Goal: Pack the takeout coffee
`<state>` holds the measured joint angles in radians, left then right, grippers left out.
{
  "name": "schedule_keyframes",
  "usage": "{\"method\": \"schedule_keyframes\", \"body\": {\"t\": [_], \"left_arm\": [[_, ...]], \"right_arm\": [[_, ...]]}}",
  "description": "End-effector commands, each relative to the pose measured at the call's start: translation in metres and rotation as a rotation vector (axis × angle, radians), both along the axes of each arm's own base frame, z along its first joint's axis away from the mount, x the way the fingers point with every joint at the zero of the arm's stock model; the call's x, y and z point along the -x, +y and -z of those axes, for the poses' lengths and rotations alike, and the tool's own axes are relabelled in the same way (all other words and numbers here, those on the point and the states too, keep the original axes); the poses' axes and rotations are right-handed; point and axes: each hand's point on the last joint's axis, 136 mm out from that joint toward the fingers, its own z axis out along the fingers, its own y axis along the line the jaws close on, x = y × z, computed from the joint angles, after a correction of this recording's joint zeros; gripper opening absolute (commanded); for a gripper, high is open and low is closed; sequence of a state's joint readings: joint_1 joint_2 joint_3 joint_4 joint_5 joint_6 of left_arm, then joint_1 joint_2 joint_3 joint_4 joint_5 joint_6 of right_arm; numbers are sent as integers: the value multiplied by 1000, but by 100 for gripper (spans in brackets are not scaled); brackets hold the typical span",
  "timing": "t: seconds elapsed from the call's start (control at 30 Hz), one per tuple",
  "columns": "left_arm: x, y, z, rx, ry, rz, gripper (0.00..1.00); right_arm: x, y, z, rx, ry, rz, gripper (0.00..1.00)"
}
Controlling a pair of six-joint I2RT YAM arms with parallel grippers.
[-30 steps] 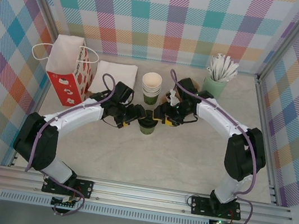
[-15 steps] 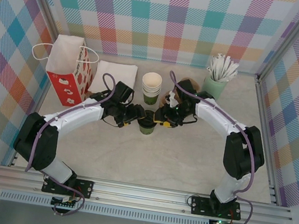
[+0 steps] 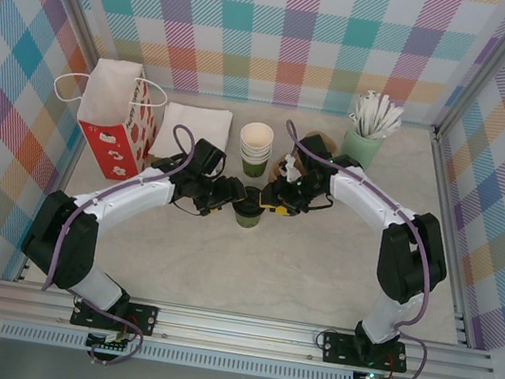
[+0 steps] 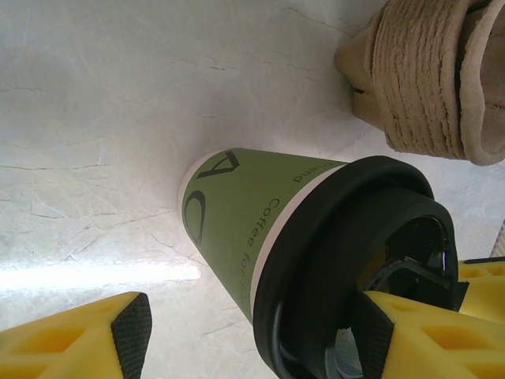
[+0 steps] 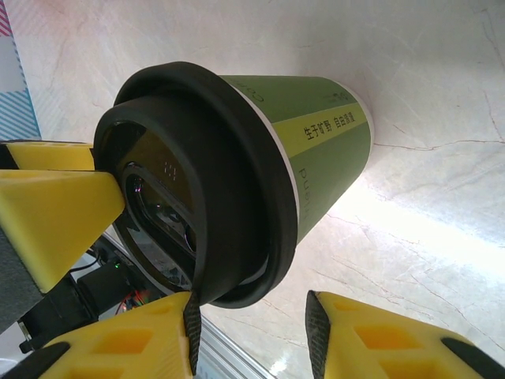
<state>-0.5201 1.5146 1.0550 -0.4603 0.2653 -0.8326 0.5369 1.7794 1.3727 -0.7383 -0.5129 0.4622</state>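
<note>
left gripper [image 4: 252,335] jaws stand apart astride the takeout coffee [image 4: 252,213]: one pad [image 4: 375,332] against its black lid [image 4: 339,237], the other clear of the green wall. right gripper [image 5: 248,335] jaws bracket the lid's rim; whether clamped i cannot tell. the coffee stands upright on the worktop [image 4: 102,103] between both grippers.

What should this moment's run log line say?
left end effector: open, astride takeout coffee | right end effector: at lid, grip unclear | coffee: on table, unbagged
</note>
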Motion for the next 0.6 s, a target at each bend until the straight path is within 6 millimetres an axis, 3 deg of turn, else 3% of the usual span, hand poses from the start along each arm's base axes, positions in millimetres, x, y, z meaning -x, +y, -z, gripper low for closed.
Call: {"method": "schedule_keyframes", "body": {"t": [0.0,0.3,0.57], "left_arm": [[5,10,6,-26,25,-8,69],[-8,-4,-43,47,-67,17,79],[-8,9,-69,17,-137,2,84]], "right_arm": [[10,-19,27,127,55,1,42],[-10,-3,-29,23,-87,7,50],[-9,-18,-42,68,-157,29,57]]}}
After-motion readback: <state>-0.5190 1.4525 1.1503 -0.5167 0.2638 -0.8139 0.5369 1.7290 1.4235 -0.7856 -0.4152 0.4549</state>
